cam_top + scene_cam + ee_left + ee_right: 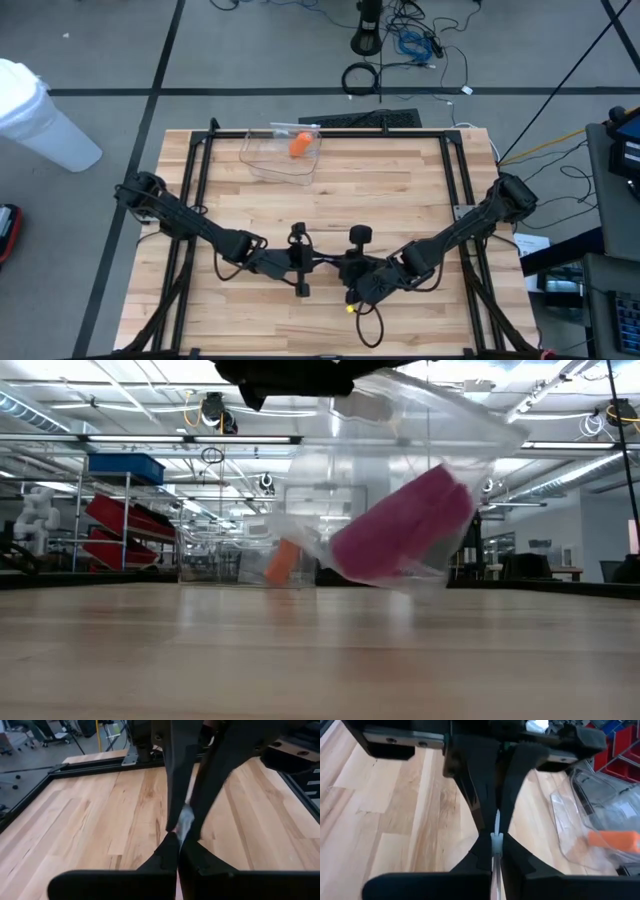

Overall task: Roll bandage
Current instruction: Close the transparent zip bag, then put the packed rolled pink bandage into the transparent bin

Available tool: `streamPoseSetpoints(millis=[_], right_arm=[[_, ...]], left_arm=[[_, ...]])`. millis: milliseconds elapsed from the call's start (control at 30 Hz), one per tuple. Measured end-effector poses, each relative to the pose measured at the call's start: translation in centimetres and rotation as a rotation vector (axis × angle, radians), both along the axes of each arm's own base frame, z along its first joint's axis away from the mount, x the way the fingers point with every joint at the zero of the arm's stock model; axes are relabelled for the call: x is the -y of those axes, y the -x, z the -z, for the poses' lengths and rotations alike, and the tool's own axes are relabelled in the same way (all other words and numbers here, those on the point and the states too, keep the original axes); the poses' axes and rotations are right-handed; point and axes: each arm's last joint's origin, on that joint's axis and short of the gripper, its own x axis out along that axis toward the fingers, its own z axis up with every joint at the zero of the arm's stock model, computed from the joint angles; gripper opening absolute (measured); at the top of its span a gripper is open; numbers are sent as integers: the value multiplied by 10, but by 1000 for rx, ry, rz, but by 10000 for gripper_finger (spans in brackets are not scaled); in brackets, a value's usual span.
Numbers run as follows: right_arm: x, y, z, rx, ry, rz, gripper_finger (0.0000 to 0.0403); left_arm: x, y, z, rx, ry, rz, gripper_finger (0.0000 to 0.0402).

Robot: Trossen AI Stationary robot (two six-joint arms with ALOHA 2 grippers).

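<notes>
Two claws meet nose to nose over the near middle of my worktop (420, 190), both pressed together on the same thin strip of clear plastic. I see the left claw (176, 836) pinching that film, and the right claw (496, 840) nipping its white edge. Low down, a clear bag (420, 470) hangs above the wood with a magenta bandage roll (405, 525) inside. Far off sits a clear tray (280, 155) holding an orange roll (300, 145) (far-left of centre).

A robotics lab hall: ceiling strip lights (90, 438), storage shelving (125, 510), loose floor cables (415, 45), framed wooden table (330, 200).
</notes>
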Motion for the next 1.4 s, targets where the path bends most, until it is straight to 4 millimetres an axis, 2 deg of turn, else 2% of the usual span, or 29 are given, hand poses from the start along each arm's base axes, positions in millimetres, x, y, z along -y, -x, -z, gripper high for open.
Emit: streamPoseSetpoints(millis=[267,533,1100,1400], right_arm=[[0,8,4,-50,-25,51,2],[-11,18,6,-64,-26,42,1],[-25,36,11,-105,-48,42,2],[-23,41,23,-91,12,87,5]], left_arm=[[4,2,-1,7,-4,16,0],[7,7,-7,13,2,41,0],[29,41,-40,112,-74,45,0],[29,60,-57,143,-106,-34,0]])
